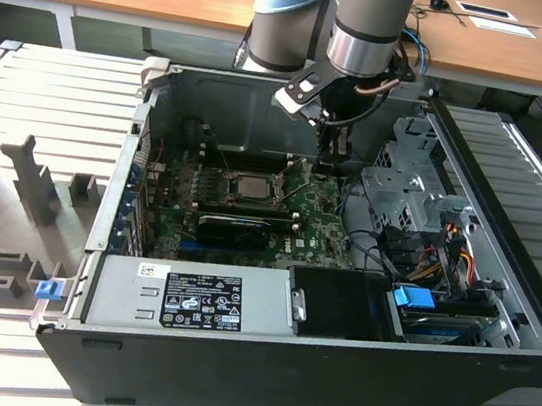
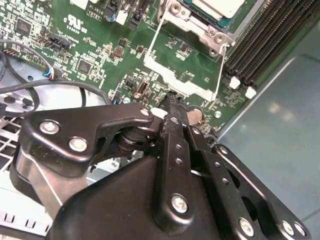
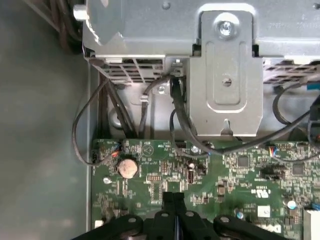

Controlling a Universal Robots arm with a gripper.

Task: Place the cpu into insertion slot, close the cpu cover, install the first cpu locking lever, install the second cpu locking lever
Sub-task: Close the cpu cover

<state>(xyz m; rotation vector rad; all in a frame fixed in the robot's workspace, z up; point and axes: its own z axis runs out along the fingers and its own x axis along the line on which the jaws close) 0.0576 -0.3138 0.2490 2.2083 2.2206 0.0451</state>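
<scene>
The cpu (image 1: 250, 186), a pale grey square, lies in the socket in the middle of the green motherboard (image 1: 319, 232). In the second wrist view the cpu (image 2: 222, 7) has the silvery cpu cover (image 2: 200, 30) lying flat around it. Thin pale wire lines (image 2: 152, 42) run beside the socket, and whether they are levers I cannot tell. My gripper (image 1: 330, 163) hangs over the board on the exterior view's right of the socket. Its black fingers are shut with nothing between them, seen in both wrist views (image 2: 172, 100) (image 3: 174, 197).
A long black card (image 1: 232, 228) lies in front of the socket, and the power supply (image 1: 187, 297) sits nearer. A metal drive cage (image 1: 405, 182) (image 3: 225, 75) and loose cables (image 1: 446, 248) crowd the exterior view's right. Memory slots (image 2: 265, 40) flank the socket.
</scene>
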